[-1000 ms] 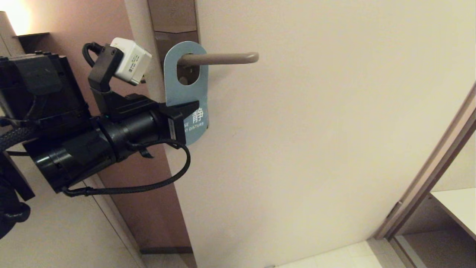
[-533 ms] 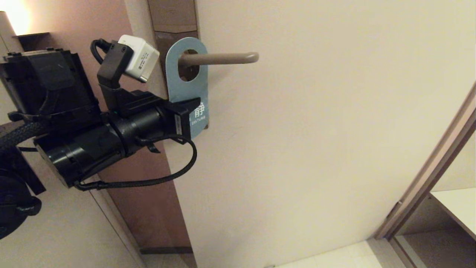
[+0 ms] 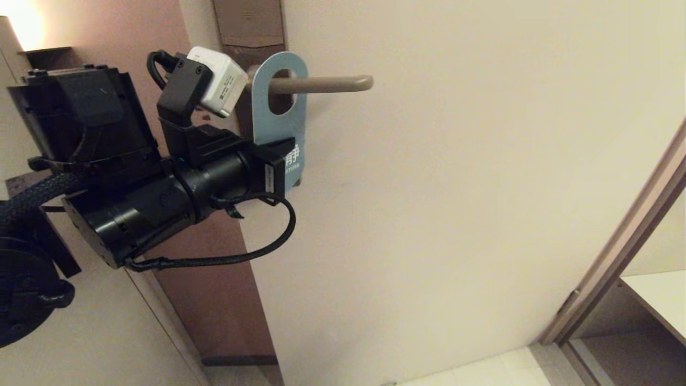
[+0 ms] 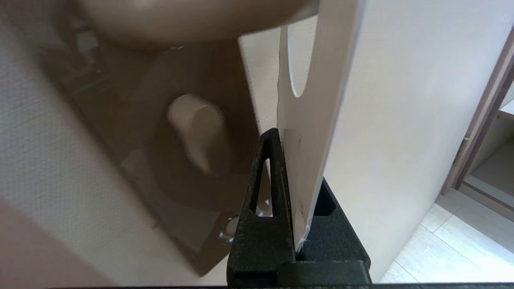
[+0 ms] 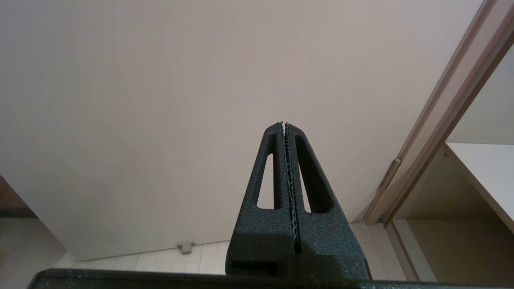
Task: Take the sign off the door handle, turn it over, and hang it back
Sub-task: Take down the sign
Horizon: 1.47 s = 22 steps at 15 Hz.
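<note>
door (image 3: 455, 187) | sign (image 3: 282, 126) on door handle (image 3: 327, 83) | pinched by left gripper (image 3: 278, 163)

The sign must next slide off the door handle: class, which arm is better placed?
Left. The left gripper is shut on the sign, whose hole rings the door handle. The right gripper faces bare door, shut.

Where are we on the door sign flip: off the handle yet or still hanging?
Done: the left gripper is shut on the lower part of the sign.
In hand: taking it off. The sign's oval hole is around the door handle, teal side out.
Left: sliding it clear of the handle's free end, turning it over, rehanging. The right gripper is shut, empty and parked facing the door.
</note>
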### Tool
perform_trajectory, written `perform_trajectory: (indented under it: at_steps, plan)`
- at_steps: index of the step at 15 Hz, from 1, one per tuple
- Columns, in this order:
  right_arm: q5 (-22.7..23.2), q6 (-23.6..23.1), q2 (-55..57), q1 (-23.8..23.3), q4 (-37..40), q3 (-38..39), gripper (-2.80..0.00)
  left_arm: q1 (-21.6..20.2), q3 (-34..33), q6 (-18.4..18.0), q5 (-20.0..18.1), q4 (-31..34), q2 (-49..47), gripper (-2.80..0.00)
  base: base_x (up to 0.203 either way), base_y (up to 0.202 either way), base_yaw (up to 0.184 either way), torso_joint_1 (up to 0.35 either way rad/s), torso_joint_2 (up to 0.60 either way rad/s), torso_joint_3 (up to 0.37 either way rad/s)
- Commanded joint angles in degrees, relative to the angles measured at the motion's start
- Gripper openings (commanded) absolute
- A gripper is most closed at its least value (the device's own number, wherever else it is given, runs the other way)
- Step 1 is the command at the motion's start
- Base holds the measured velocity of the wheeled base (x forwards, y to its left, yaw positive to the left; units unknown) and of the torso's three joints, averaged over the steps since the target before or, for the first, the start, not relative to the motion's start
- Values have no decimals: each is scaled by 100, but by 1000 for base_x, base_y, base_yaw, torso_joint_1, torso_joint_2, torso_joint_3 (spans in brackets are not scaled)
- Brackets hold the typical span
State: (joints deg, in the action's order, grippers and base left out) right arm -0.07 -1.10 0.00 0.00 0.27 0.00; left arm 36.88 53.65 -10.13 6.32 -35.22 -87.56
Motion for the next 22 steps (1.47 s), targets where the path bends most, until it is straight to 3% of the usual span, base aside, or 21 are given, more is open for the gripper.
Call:
perform_trajectory:
  at_steps: [1,6,16,22]
  plan:
    - [-1,-5,0,0,0,0,-280,39,58,-11,15,-20,-107,-280,0,0,0,0,0,0]
    - [-1,-5,0,0,0,-6,-280,377,386,-24,553,-46,-425,-280,0,0,0,0,0,0]
    - [-1,-5,0,0,0,-3,-280,532,681,-33,810,-59,-804,-280,0,0,0,0,0,0]
    - [-1,-5,0,0,0,0,-280,1007,1091,-24,1593,-55,-1110,-280,0,0,0,0,0,0]
